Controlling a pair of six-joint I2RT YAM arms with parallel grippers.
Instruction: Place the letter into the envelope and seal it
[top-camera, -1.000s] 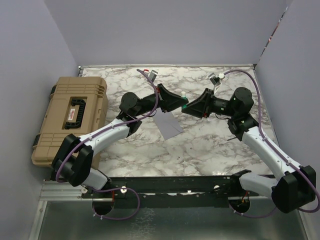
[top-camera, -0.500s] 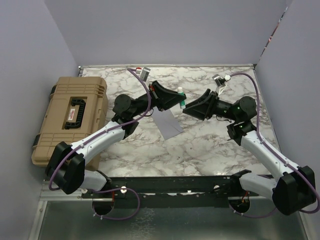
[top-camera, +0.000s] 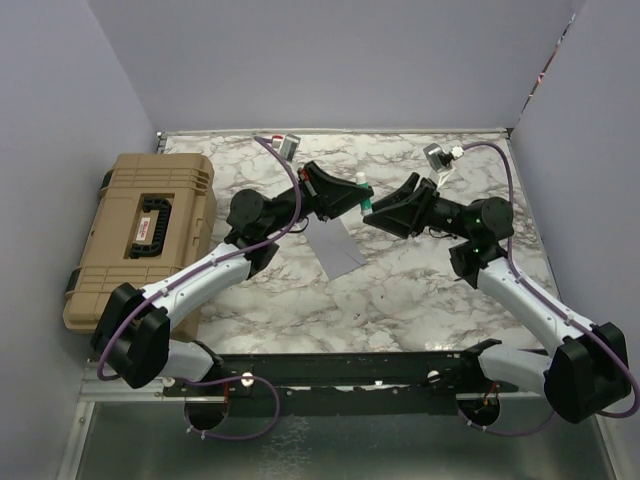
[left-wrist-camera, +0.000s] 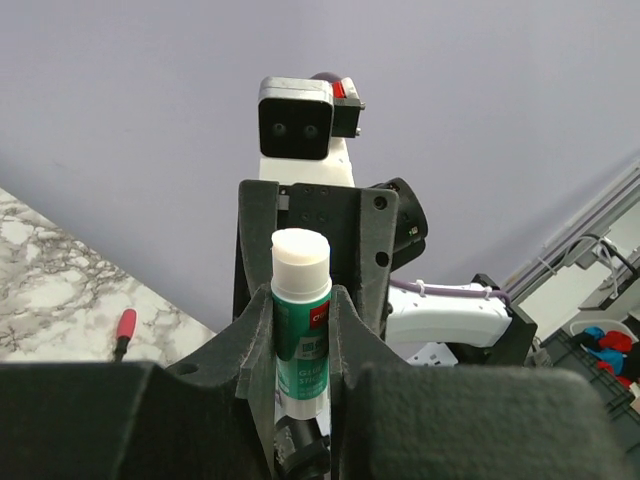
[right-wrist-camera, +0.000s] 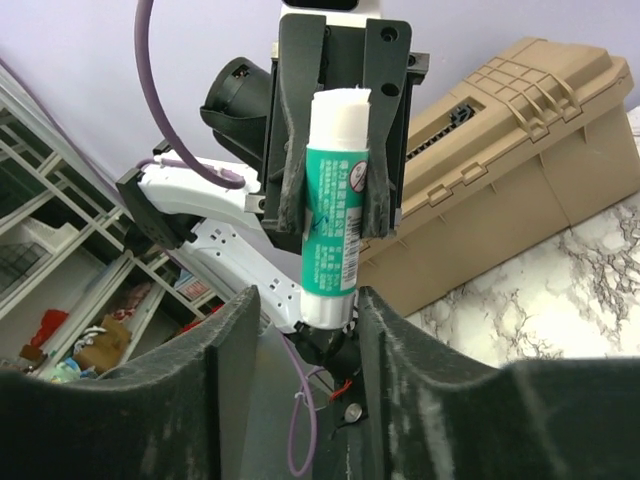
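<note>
Marble table (top-camera: 420, 300); tan hard case (top-camera: 140, 235) sits along its left edge. Both arms are raised and meet tip to tip over the table's middle, toward the far edge.

- Left tool (top-camera: 352, 200): clenched on a green-and-white glue stick (right-wrist-camera: 335, 215).
- Right tool (top-camera: 378, 213): released, fingers apart on either side of the stick's other end with a gap showing.
- Stick's long axis runs crosswise to the two tools. Cannot tell whether the cap is on.
- Envelope (top-camera: 340, 250): flat mid-table, just nearward of and below the tool tips, long axis slanting from far-left to near-right. Left arm is nearer and partly covers it.
- Letter: not visible in any view, possibly already inside.

Likely step: getting the glue ready for the flap, so the stick has to come down and nearward.
</note>
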